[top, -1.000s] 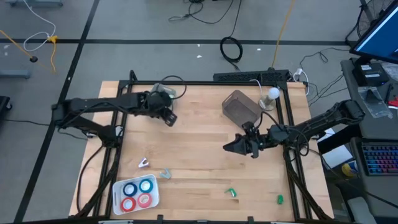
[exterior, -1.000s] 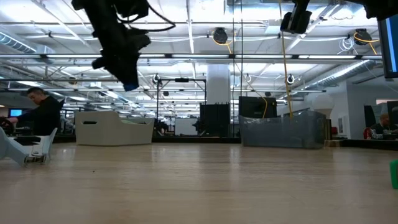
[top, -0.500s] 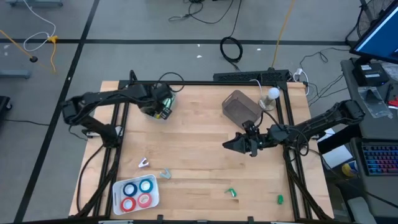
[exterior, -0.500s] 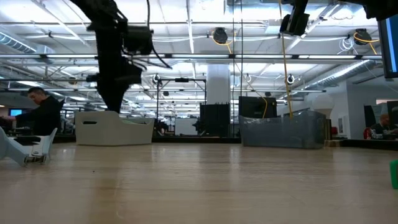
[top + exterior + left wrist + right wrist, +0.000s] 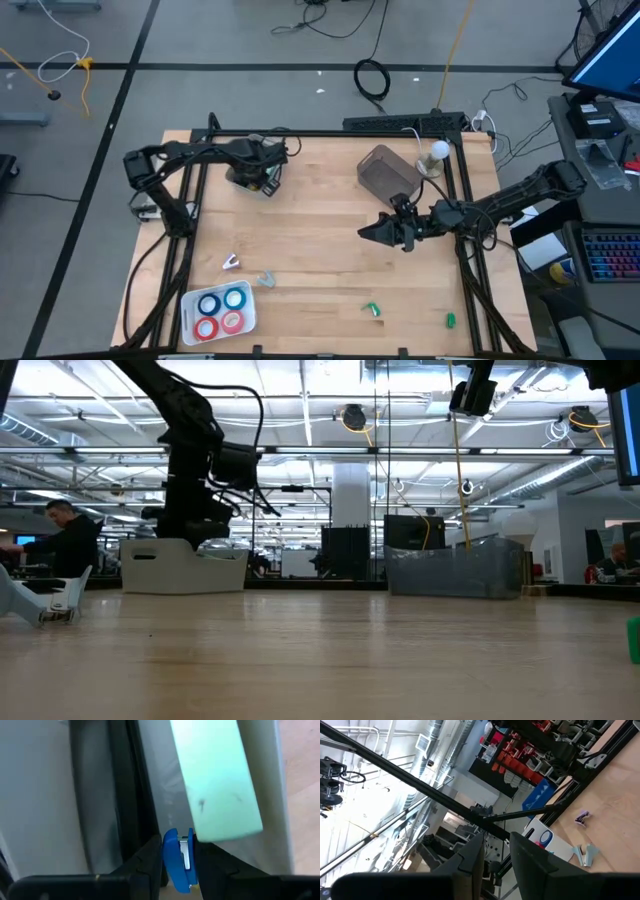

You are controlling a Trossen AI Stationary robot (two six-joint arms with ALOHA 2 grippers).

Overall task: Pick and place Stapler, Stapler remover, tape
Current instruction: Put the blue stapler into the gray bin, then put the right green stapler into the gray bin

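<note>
Over the last second the left arm has come down at the upper left of the high view, and the left gripper (image 5: 262, 177) now hangs over a white bin (image 5: 244, 179) at the table's back edge. I read that as a carry nearly finished, with only the release left. What it carries the overhead camera cannot tell me; the left wrist view does: a small blue piece with a metal insert (image 5: 178, 860) pinched between the dark fingers (image 5: 150, 857), most likely the staple remover, poised just over the pale green and white things below. From table height the same arm shows in the upper left, dipping behind a white bin (image 5: 185, 565), but its fingers are lost there. The right gripper (image 5: 376, 232) waits unmoved at centre right; its fingers look nearly together with nothing between them. The tape (image 5: 220, 310), two blue and two red rolls, sits in a white tray (image 5: 249, 317) at lower left, glimpsed again in the right wrist view.
</note>
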